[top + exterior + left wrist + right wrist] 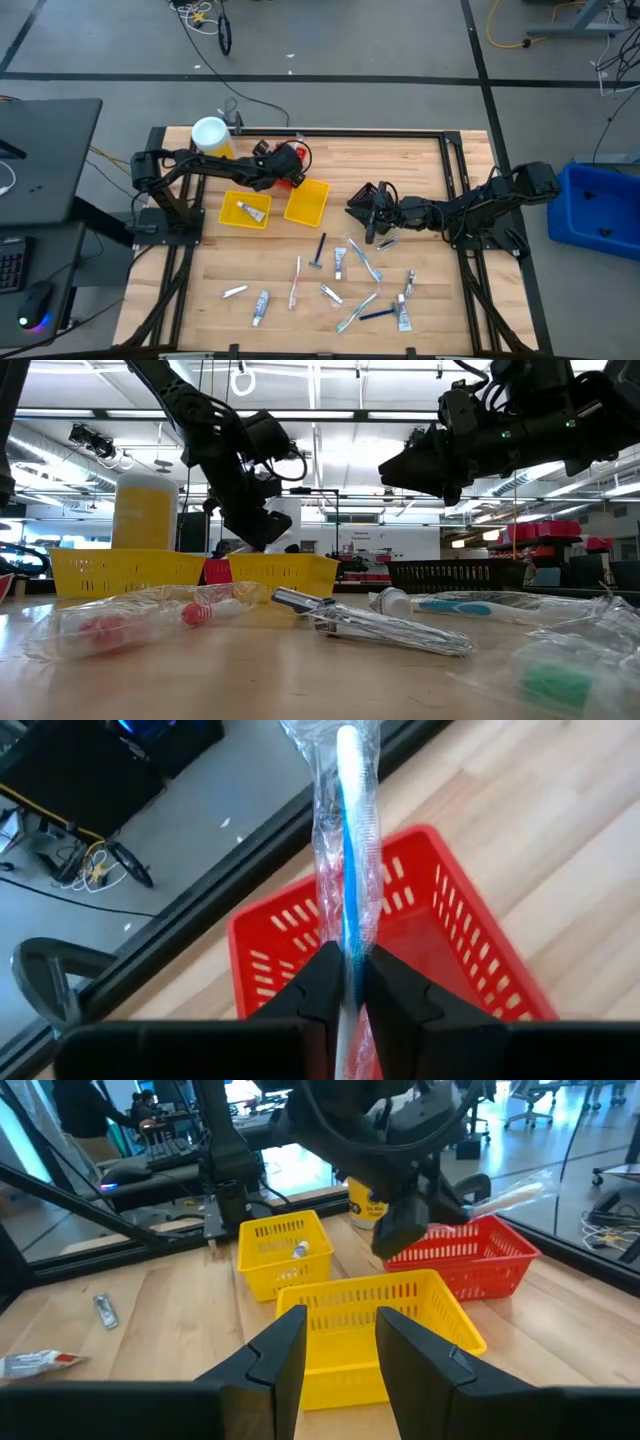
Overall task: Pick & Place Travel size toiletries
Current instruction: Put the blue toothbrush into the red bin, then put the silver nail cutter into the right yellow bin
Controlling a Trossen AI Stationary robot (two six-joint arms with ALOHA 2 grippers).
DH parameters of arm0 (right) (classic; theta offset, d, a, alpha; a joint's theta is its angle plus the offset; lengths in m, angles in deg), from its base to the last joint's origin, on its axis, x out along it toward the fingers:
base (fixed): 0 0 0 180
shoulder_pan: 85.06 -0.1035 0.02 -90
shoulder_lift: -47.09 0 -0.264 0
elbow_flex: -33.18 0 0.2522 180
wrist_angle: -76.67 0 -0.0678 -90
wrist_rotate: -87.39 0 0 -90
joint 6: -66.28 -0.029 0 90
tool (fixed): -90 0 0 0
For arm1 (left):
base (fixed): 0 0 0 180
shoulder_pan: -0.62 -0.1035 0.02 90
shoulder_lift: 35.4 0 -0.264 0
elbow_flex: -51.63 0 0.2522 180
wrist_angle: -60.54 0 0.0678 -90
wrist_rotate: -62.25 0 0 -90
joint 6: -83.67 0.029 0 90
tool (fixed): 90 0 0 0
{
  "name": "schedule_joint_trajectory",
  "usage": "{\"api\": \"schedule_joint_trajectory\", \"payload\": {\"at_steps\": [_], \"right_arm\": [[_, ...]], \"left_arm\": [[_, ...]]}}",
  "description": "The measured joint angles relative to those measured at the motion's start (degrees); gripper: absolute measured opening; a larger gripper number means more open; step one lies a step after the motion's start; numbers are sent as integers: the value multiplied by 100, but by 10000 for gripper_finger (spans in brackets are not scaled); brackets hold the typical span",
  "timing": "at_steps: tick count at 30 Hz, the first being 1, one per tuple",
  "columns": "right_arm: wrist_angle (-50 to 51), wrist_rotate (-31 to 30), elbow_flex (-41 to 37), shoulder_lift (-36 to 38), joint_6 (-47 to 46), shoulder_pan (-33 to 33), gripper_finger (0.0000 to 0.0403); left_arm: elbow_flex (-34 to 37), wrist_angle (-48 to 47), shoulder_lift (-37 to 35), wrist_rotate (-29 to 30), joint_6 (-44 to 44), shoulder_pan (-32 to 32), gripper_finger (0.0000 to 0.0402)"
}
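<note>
Two arms: your view.
Left end effector [345,982]: clamps wrapped blue toothbrush [350,870] above red bin [470,935].
Right end effector [340,1342]: narrowly open, empty, facing yellow bin [370,1305].

Grey floor [400,40], loose cables [205,15], blue tub [600,205] beside table.

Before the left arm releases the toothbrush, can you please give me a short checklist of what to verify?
1. Left gripper shut on the wrapped toothbrush: ok.
2. Gripper above the red bin: ok; the bin lies directly below it in the left wrist view.
3. Red bin free inside: ok in the part that shows.
4. Right gripper clear of the red bin: ok; it is open, near the yellow bin.
5. Toothbrush fits inside the bin: cannot tell.
</note>
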Motion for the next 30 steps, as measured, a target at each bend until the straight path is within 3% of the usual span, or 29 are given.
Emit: {"api": "schedule_joint_trajectory", "payload": {"at_steps": [8,21,30], "right_arm": [[0,0,0,0,-38,-2,128],[0,2,0,0,-31,-2,130],[0,251,0,0,-22,-2,133]], "left_arm": [[92,-26,0,-888,79,-269,70],[89,-58,-1,-914,357,-271,124],[-185,-1435,-657,-1079,329,27,146]]}}
